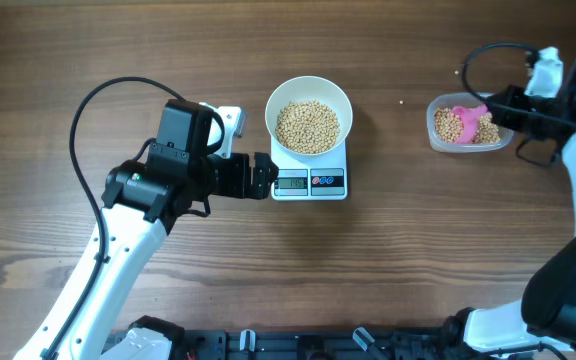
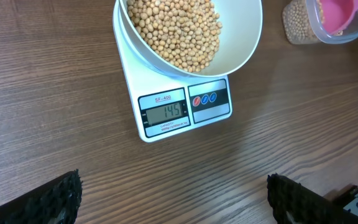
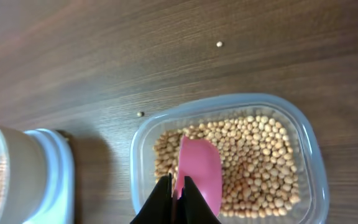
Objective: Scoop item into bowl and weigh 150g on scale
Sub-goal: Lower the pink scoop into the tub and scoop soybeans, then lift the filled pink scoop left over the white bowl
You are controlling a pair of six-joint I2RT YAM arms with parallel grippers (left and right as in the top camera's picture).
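A white bowl [image 1: 309, 120] [image 2: 241, 37] holding tan beans [image 1: 307, 126] [image 2: 176, 28] stands on the small white scale [image 1: 310, 182] [image 2: 179, 109], whose display reads 145. My left gripper [image 1: 264, 176] [image 2: 173, 202] hovers open just left of the scale's front, nothing between its fingers. At the right, a clear plastic tub [image 1: 468, 126] [image 3: 309, 155] holds more beans [image 3: 260, 162]. My right gripper [image 1: 500, 108] [image 3: 178, 190] is shut on the handle of a pink scoop [image 1: 471, 114] [image 3: 199, 171] whose blade rests in the tub's beans.
Loose beans lie on the wooden table: one [image 3: 219, 44] far from the tub, one [image 3: 140, 114] close to its rim. Black cables [image 1: 98, 110] loop behind both arms. The tub also shows at the top right of the left wrist view [image 2: 303, 31].
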